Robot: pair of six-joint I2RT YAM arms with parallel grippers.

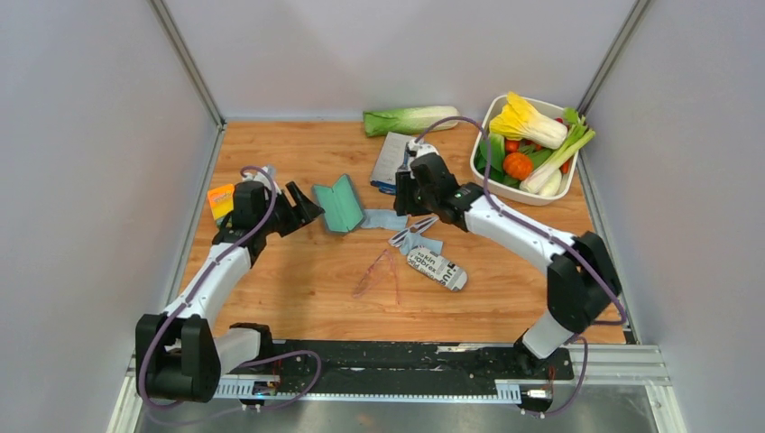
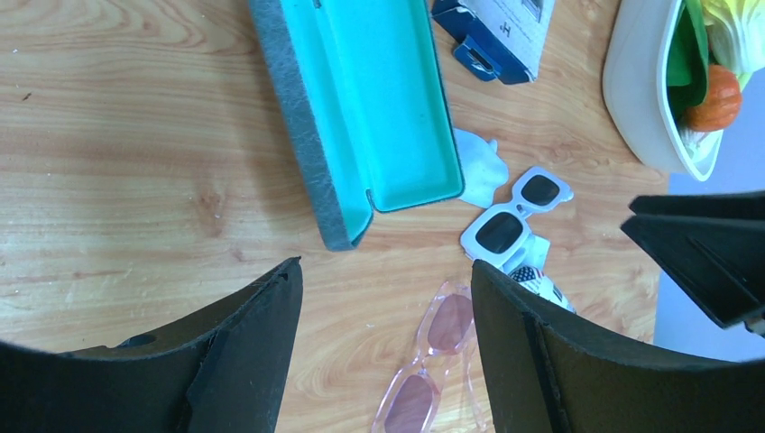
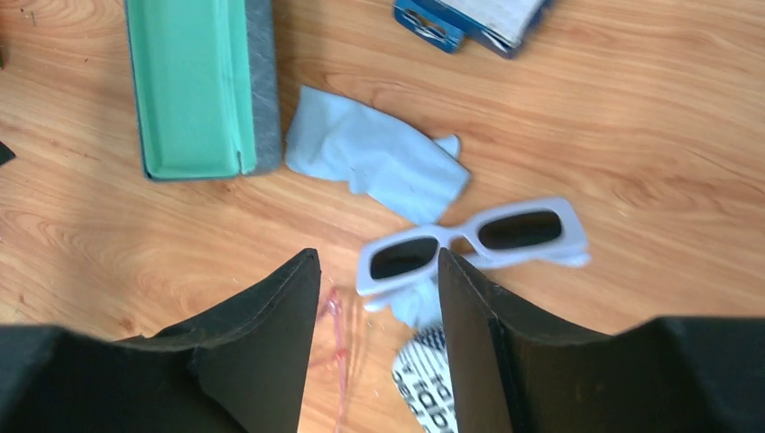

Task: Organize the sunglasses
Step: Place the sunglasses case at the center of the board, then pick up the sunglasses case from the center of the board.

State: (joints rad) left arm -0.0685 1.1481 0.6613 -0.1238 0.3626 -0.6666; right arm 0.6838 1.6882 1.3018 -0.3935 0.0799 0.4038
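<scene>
Worktop (image 1: 298, 298): wooden, as I viewed it from above. Left arm (image 1: 221, 266) and right arm (image 1: 514, 230): I saw the left jaws spread wide and empty beside the case, and the right jaws also spread, pinching nothing, above the white sunglasses (image 3: 469, 239). White tub (image 1: 541, 199): held vegetables at the far right. Case (image 2: 379, 108): lay open, teal lining up. Cloth (image 3: 379, 162): light blue, between case and white pair. Sunglasses (image 2: 433, 361): pink-lensed, flat on bare worktop, apart from the case and nearer the arm bases.
</scene>
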